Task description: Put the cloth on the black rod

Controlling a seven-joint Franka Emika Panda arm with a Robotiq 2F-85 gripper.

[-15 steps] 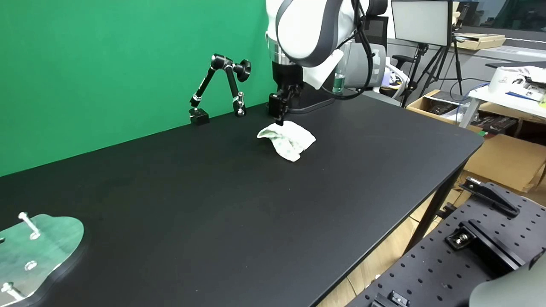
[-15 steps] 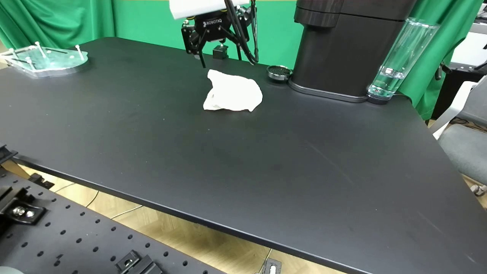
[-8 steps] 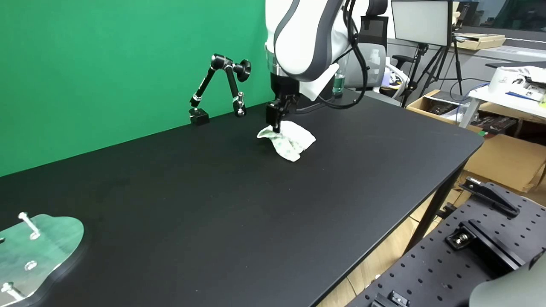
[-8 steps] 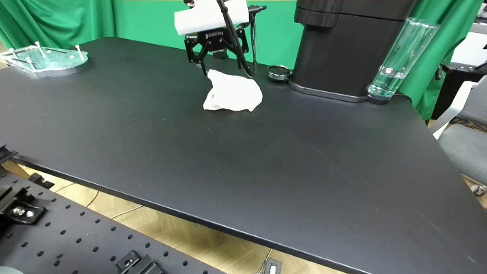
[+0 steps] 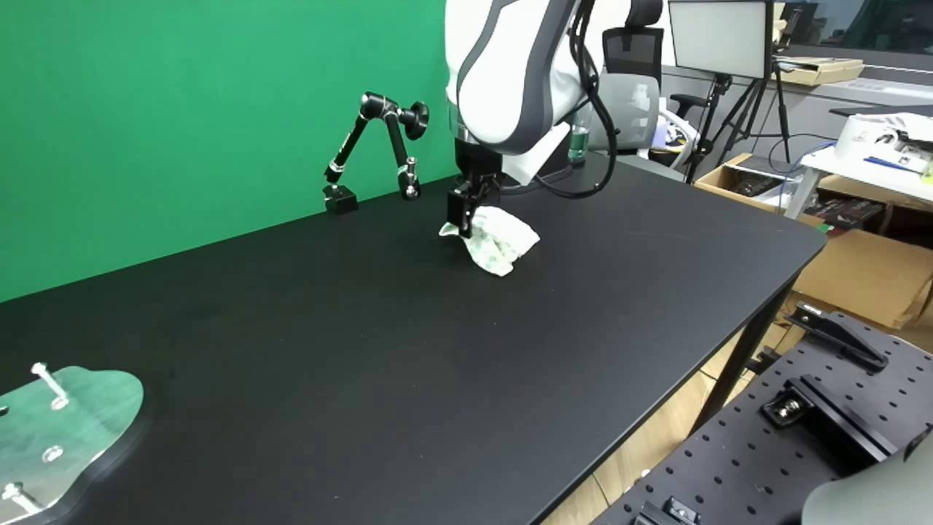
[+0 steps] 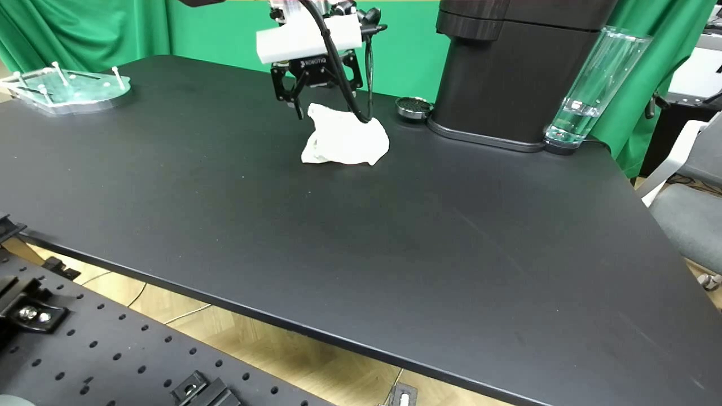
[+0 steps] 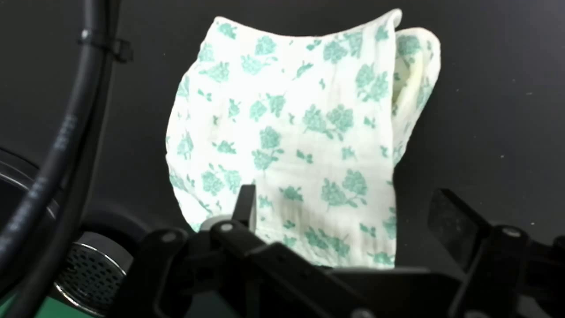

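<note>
gripper (image 7: 346,210) spread wide at one end of cloth (image 7: 287,123), nothing held; whether it touches cloth, cannot tell. cloth lies rumpled on table (image 5: 350,343). likely light, soft, limp: pinch end nearest gripper deeply, gathering loose fold. rod (image 5: 396,138) left of cloth in an exterior view, apart.

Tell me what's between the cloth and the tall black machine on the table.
A round metal-rimmed piece with a dark top lies between the cloth and the tall black machine, nearer the machine, as an exterior view shows.
</note>
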